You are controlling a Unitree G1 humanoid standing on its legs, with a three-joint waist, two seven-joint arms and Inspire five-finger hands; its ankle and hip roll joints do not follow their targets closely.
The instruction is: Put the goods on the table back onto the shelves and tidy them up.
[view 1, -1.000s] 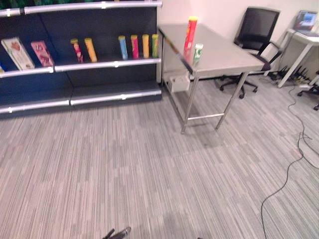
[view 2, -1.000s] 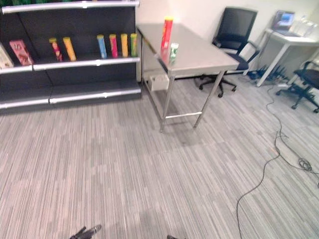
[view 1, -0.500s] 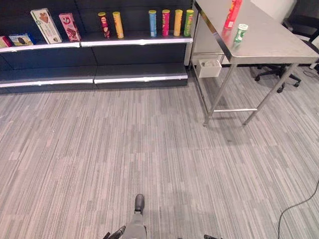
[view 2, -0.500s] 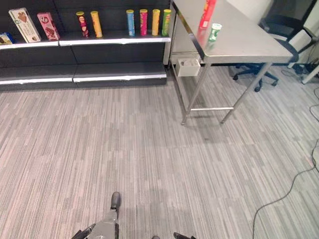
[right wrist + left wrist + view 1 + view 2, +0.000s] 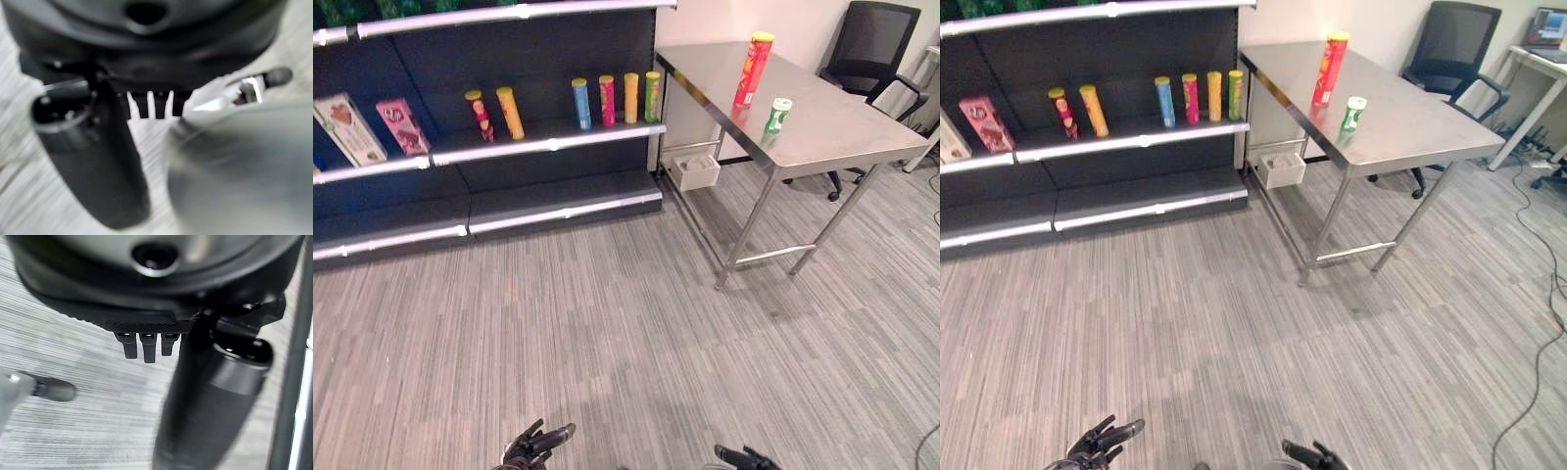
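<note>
Red tube (image 5: pixel 753 69), green-white can (image 5: pixel 776 115) on silver tabletop (image 5: pixel 842 127). Shelves (image 5: pixel 509 147) dark blue, silver-edged. Floor (image 5: pixel 607 323) grey striped. Chair (image 5: pixel 876 39) black.

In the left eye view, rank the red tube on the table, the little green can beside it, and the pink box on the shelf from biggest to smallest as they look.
1. red tube, tallest.
2. pink box, shorter but wider, so close to the tube.
3. green can, clearly smallest.

Shelf (image 5: pixel 548 145): six tubes (image 5: pixel 579 103), two boxes (image 5: pixel 401 125). Table (image 5: pixel 832 137): one tall red tube (image 5: pixel 752 69), one small green can (image 5: pixel 775 115).
</note>
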